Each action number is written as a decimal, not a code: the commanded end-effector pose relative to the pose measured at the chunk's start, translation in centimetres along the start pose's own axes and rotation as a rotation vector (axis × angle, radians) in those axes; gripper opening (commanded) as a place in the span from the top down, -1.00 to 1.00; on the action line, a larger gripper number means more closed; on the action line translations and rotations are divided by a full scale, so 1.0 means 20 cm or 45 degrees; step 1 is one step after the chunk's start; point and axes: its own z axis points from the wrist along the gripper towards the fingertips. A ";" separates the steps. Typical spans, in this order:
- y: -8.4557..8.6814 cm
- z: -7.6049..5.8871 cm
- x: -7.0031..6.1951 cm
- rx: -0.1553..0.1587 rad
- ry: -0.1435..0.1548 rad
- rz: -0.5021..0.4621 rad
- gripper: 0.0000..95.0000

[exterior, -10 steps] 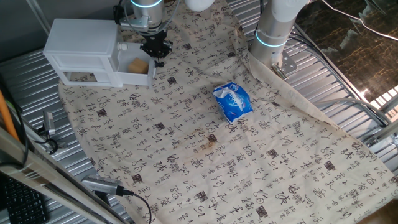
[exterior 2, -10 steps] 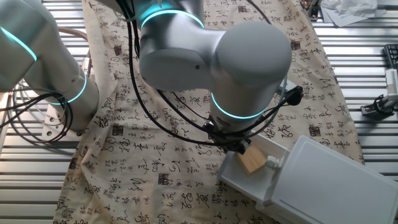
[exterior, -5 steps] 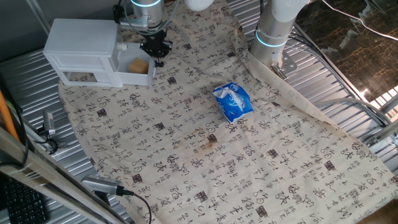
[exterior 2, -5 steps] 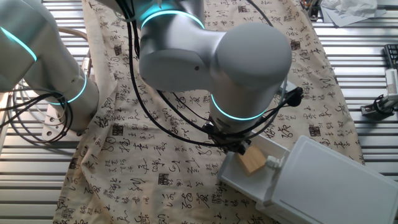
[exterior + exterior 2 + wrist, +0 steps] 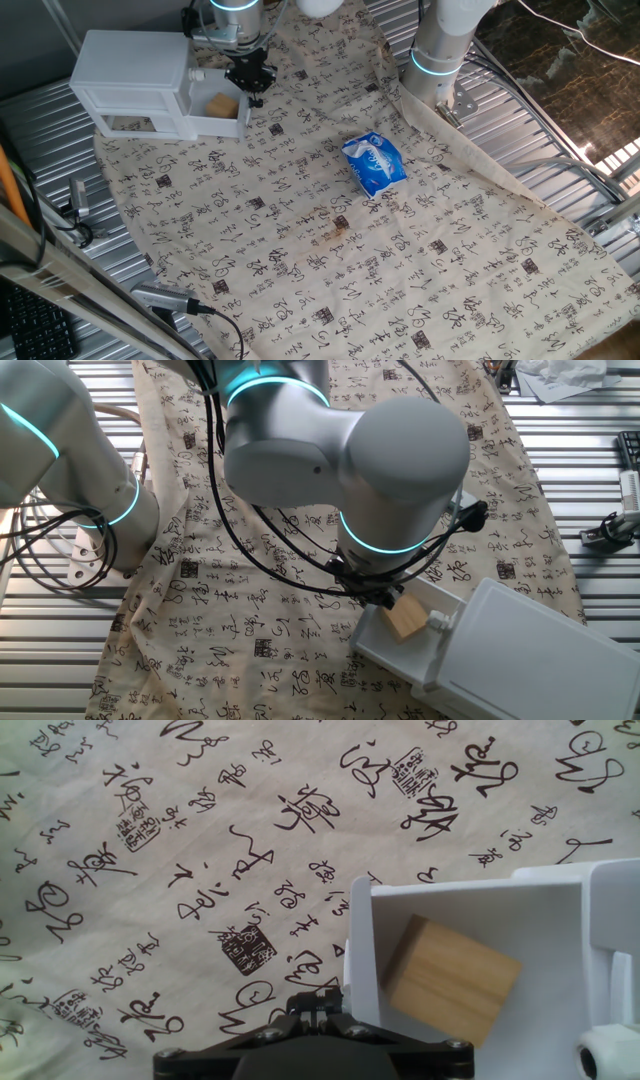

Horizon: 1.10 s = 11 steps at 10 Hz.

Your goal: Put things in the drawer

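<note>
The tan wooden block (image 5: 221,104) lies inside the pulled-out white drawer (image 5: 236,124) of the white cabinet (image 5: 130,70). It also shows in the other fixed view (image 5: 404,617) and in the hand view (image 5: 450,979), lying loose in the drawer (image 5: 520,910). My gripper (image 5: 250,82) hangs just outside the drawer's front wall, over the cloth. In the hand view the gripper (image 5: 320,1012) shows its two fingers pressed together, empty, at the drawer's front edge.
A blue packet (image 5: 374,163) lies on the patterned cloth (image 5: 330,230) near the middle. The arm's base (image 5: 440,50) stands at the back right. Ribbed metal table edges and cables (image 5: 190,305) surround the cloth.
The gripper has stayed at the drawer's front in the fixed view; the block stays still in the drawer.
</note>
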 end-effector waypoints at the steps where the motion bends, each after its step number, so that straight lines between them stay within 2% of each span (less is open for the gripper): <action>1: 0.00 0.00 0.00 -0.002 -0.006 -0.002 1.00; 4: 0.00 0.00 0.00 0.001 -0.004 0.008 1.00; 7: 0.00 0.00 0.00 0.028 -0.002 0.008 1.00; 8: 0.00 0.00 0.00 0.028 -0.034 0.010 1.00; 11: 0.00 0.00 0.00 0.053 -0.065 0.029 1.00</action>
